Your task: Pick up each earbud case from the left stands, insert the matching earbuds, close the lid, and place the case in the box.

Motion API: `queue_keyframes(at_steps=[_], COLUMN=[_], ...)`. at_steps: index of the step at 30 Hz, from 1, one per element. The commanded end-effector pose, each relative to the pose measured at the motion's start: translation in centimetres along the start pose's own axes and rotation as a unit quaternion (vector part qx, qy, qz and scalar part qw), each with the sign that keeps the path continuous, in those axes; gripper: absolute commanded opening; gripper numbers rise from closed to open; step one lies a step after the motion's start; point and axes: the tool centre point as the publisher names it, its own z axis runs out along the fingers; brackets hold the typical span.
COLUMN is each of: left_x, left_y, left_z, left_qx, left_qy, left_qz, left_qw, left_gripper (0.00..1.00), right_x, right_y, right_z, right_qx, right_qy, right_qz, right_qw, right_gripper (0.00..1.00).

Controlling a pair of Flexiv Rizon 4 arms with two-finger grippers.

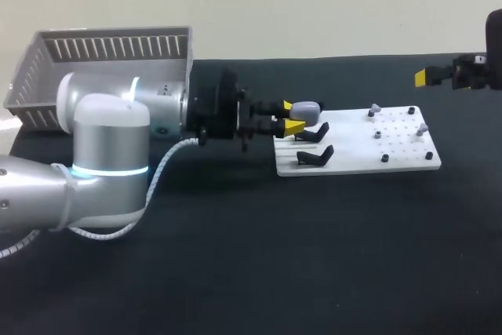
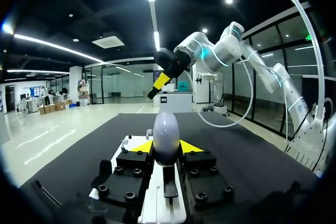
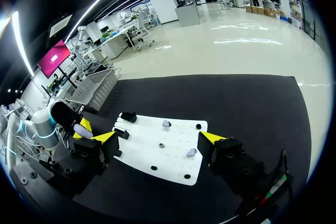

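Observation:
A pale lavender earbud case [image 2: 166, 129] stands upright between the yellow tips of my left gripper [image 2: 166, 147], which is shut on it from both sides. In the head view the left gripper [image 1: 292, 116] holds the case [image 1: 307, 107] over the left end of the white board [image 1: 357, 161], just above two black stands [image 1: 314, 132]. Small grey earbuds [image 1: 375, 107] sit on pegs on the board's right half. My right gripper [image 1: 439, 77] hangs open and empty off the board's far right; in its own view its fingers [image 3: 157, 138] spread wide above the board [image 3: 173, 167].
A grey slatted box [image 1: 102, 46] stands at the table's back left, behind my left arm. Several small black pegs [image 1: 385, 158] stick up from the board. The black tabletop [image 1: 314, 256] spreads out in front of the board.

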Motion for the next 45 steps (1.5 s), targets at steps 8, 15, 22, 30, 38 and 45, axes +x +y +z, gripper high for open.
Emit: queue_keyframes(at_steps=[8, 15, 22, 30, 38, 45], left_x=[0.2, 0.1, 0.1, 0.1, 0.1, 0.1], left_y=[0.5, 0.5, 0.4, 0.4, 0.4, 0.4], left_z=[0.3, 0.5, 0.6, 0.6, 0.6, 0.6], left_qx=[0.024, 0.035, 0.037, 0.037, 0.037, 0.037], left_qy=[0.005, 0.011, 0.011, 0.011, 0.011, 0.011], left_qz=[0.002, 0.007, 0.008, 0.008, 0.008, 0.008], left_qw=[1.0, 0.999, 0.999, 0.999, 0.999, 0.999], left_gripper=[0.0, 0.0, 0.0, 0.0, 0.0, 0.0], right_x=[0.0, 0.0, 0.0, 0.0, 1.2, 3.2], right_y=[0.0, 0.0, 0.0, 0.0, 2.0, 7.3], right_z=[0.0, 0.0, 0.0, 0.0, -1.4, -3.2], right_qx=[0.001, 0.001, 0.001, 0.001, -0.005, -0.005], right_qy=[0.0, 0.0, 0.0, 0.0, -0.009, 0.004], right_qz=[0.0, 0.0, 0.0, 0.0, -0.022, -0.091], right_qw=[1.0, 1.0, 1.0, 1.0, 1.0, 0.996], right_gripper=[1.0, 1.0, 1.0, 1.0, 1.0, 1.0])
